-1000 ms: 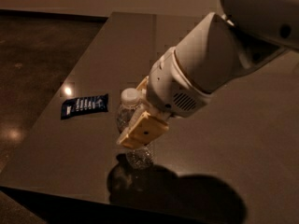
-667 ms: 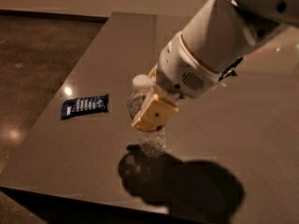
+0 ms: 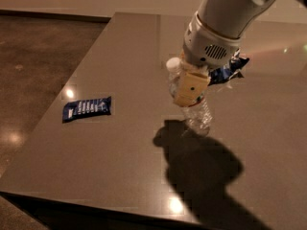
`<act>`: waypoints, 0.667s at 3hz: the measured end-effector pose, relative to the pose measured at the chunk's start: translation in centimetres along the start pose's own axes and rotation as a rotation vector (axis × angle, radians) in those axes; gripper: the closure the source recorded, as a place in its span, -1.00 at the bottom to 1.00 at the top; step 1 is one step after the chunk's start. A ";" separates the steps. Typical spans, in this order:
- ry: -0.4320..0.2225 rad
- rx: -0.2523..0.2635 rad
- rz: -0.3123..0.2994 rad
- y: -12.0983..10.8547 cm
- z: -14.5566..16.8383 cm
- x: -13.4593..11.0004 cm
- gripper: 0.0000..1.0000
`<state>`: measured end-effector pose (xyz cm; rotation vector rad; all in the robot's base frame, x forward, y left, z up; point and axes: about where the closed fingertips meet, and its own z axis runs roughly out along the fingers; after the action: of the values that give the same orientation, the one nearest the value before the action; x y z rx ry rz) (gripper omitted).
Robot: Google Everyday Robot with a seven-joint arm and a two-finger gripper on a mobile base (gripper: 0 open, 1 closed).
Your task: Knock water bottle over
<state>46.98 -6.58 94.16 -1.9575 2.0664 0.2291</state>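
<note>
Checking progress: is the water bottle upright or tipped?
Tilted, not down: the water bottle leans left, base near the table, hand at its middle.

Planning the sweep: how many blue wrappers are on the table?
2. One wrapper lies near the table's left edge; another wrapper is partly hidden behind the gripper at the water bottle. The arm may hide more.

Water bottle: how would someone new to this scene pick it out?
On the dark table, follow the white arm down to its tan pincer. The water bottle sits tilted at the pincer, white cap upper left, ribbed base below. It is the only clear thing; the flat wrapper to its left and the crumpled wrapper behind the arm are blue.
</note>
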 end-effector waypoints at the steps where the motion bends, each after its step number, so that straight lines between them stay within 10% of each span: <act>1: 0.120 0.046 -0.018 -2.4 0.0 2.9 1.00; 2: 0.279 0.095 -0.053 -3.0 -0.1 5.9 0.92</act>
<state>49.73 -12.39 92.66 -2.0819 2.1404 -0.1613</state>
